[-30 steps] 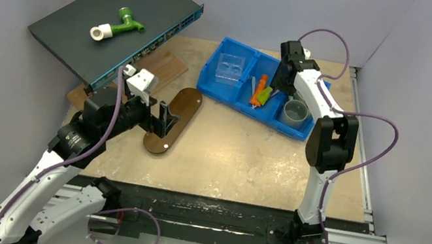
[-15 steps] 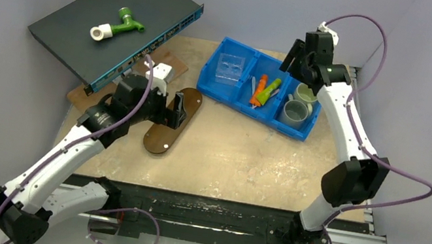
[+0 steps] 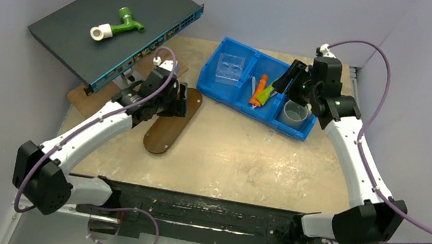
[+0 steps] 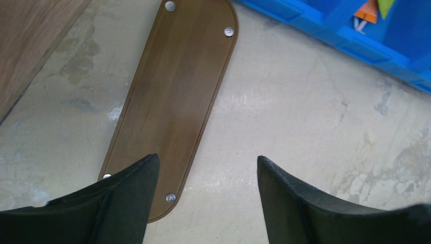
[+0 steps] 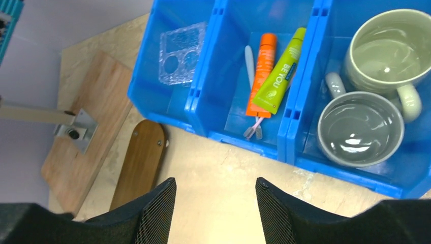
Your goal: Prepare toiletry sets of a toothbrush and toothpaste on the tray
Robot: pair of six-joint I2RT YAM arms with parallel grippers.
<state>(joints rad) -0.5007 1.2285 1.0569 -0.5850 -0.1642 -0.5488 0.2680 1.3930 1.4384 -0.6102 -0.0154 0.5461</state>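
Observation:
The dark-brown oval tray [image 3: 165, 130] lies bare left of centre; it also shows in the left wrist view [image 4: 173, 96] and the right wrist view [image 5: 140, 162]. My left gripper [image 4: 207, 168] is open and empty, above the tray's near end and the bare table; from above it [image 3: 171, 102] sits over the tray's far half. The orange tube [image 5: 262, 71], lime-green tube [image 5: 278, 73], pale toothbrush [image 5: 249, 63] and pink toothbrush [image 5: 255, 127] lie in the middle compartment of the blue bin [image 5: 203, 122]. My right gripper [image 5: 216, 188] is open and empty, above the bin.
The bin [image 3: 237, 104] also holds a clear plastic insert [image 5: 178, 51], a green mug [image 5: 389, 48] and a grey mug [image 5: 361, 127]. A rectangular wooden board [image 5: 84, 132] lies left of the tray. A dark flat box [image 3: 84, 20] with a green-white fitting [image 3: 115, 24] stands at the back left.
My left arm has lowered its gripper over the tray's far half. My right arm has raised its gripper above the bin. Both stay open and empty.

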